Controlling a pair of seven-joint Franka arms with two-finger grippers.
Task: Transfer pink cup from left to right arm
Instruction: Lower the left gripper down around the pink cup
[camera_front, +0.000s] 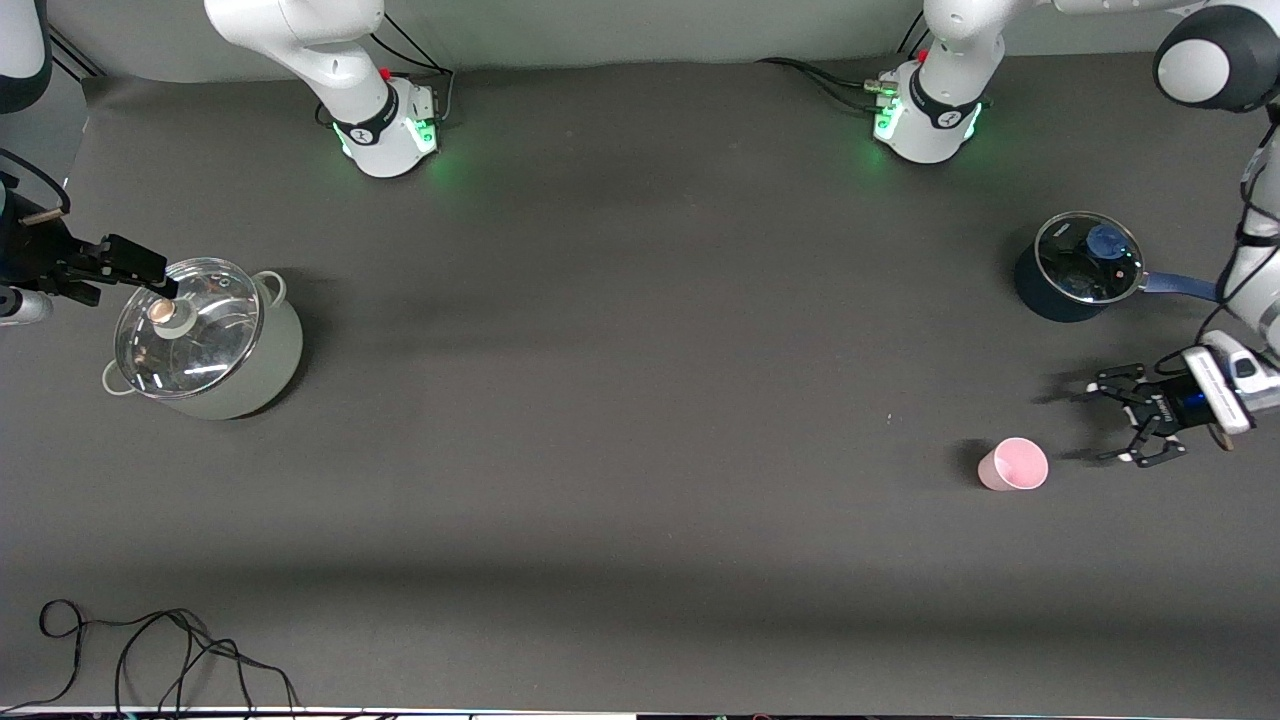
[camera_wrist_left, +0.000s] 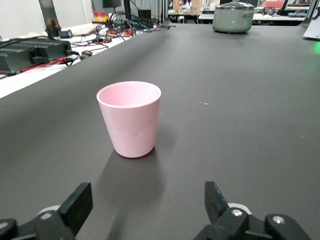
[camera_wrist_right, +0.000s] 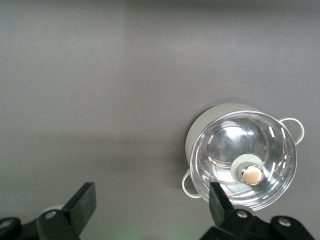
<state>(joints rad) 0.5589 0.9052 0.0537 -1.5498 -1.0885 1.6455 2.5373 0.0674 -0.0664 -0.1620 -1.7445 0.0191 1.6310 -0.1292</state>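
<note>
A: Where is the pink cup (camera_front: 1013, 464) sitting?

B: Upright on the dark bench (camera_front: 620, 400), mouth up, toward the left arm's end. It is nearer to the front camera than the blue saucepan (camera_front: 1075, 270), and nothing touches it.

A: And the left claw (camera_front: 1128, 420)?

B: Low by the bench, just beside the cup on the side toward the left arm's end of the bench, pointing at it. Its two fingers are spread wide with nothing between them. In the left wrist view the cup (camera_wrist_left: 130, 118) stands ahead of the gap, clear of both fingertips (camera_wrist_left: 77, 202).

A: What about the blue saucepan?

B: It has a glass lid and a long blue handle, and stands near the left arm's base, farther from the front camera than the cup.

A: And the right claw (camera_front: 150, 268)?

B: It is up over the rim of the grey-green pot (camera_front: 205, 340), at the right arm's end of the bench. Its fingers are spread apart too and hold nothing. That arm waits there. The right wrist view looks straight down on the pot's glass lid (camera_wrist_right: 243, 165) and its round knob (camera_wrist_right: 251, 174).

A: How far are the pot and the cup from each other?

B: Well apart, at the two ends of the bench. A loose black cable (camera_front: 150, 650) lies at the bench edge nearest the front camera, at the right arm's end.
</note>
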